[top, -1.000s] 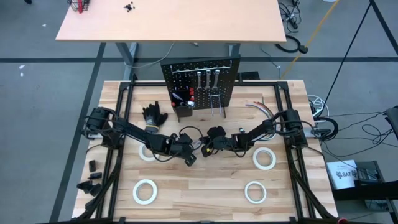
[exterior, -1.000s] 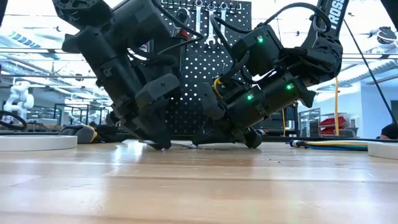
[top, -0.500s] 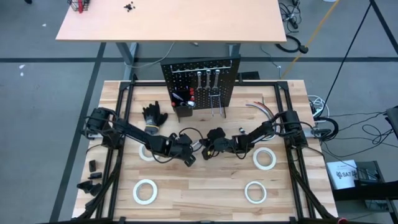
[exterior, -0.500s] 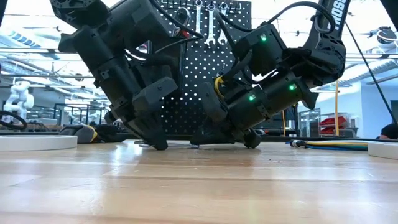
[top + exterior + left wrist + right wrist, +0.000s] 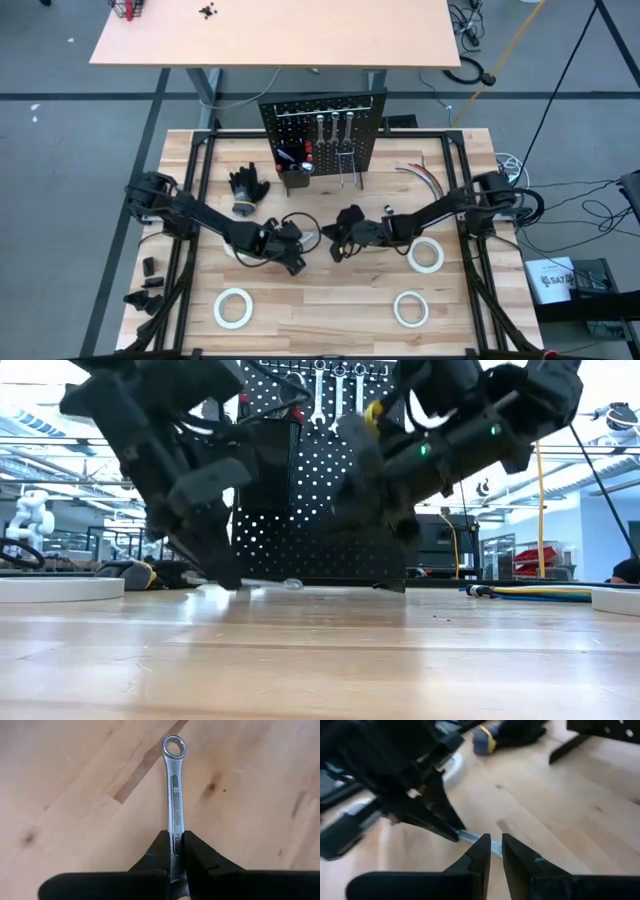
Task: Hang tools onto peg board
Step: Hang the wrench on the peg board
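The left hand (image 5: 174,851) is clenched on a small silver wrench (image 5: 174,795). Its two dark fingers (image 5: 161,851) pinch the shank near one end, and the rest of the tool runs straight out ahead of the hand to the ring end, which lies over bare wood. The wrench's long axis is in line with the hand's own reach. From above, this hand (image 5: 296,262) sits low near the middle of the counter (image 5: 330,310), in front of the peg board (image 5: 322,128) and a little to its left. The arm stretches in flat from the left edge, with the wrist bent down toward the wood.

The right hand (image 5: 495,851) is just beside the wrench. Its fingers stand slightly apart, with a sliver of the silver shank showing just past the gap; I cannot tell whether they touch it. Overhead, the right hand (image 5: 340,244) faces the left one across a small gap, its arm coming in from the right edge and sloping down.

The peg board stands upright well behind both hands, with several tools hanging on it already. To hang the wrench, its free ring end would likely have to be lifted and swung round toward a hook. The left arm, as the one holding the tool, is best placed to carry it.
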Controlling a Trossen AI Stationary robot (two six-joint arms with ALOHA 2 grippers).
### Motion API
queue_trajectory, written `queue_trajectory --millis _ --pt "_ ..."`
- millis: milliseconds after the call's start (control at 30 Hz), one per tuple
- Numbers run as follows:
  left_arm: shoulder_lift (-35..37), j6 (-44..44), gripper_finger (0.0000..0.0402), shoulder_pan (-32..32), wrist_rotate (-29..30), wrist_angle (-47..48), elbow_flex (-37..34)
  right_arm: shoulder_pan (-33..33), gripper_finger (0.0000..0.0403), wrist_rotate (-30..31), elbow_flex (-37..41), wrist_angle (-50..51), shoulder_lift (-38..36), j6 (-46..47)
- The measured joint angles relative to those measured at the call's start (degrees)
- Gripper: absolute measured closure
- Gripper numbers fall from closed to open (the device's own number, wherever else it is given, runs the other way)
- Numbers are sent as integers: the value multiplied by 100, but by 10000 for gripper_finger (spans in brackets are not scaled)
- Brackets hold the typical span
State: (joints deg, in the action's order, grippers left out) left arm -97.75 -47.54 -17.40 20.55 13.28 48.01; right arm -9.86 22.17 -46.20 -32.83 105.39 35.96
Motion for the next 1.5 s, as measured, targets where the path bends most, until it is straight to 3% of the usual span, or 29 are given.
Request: queue_trajectory --millis 467,633,867,1100,1333,1500 --pt "446 450 382 -412 218 120 20 -119 355 -166 -4 -68 -997 -197" --pt "655 316 382 -409 251 42 20 -128 344 -163 -8 -613 -1329 -186" --pt "1557 900 382 -416 926 -71 22 -130 309 -530 -15 -1224 -1759 -147" --pt "2412 2275 382 -507 1754 -783 30 -130 250 -605 -19 -1632 -1802 372" --pt "2657 2558 382 -528 2905 -969 31 -128 192 -585 -19 -1633 -1801 482" --pt "2637 2753 382 -550 3271 -1916 31 -128 180 -544 -19 -1586 -1797 401"
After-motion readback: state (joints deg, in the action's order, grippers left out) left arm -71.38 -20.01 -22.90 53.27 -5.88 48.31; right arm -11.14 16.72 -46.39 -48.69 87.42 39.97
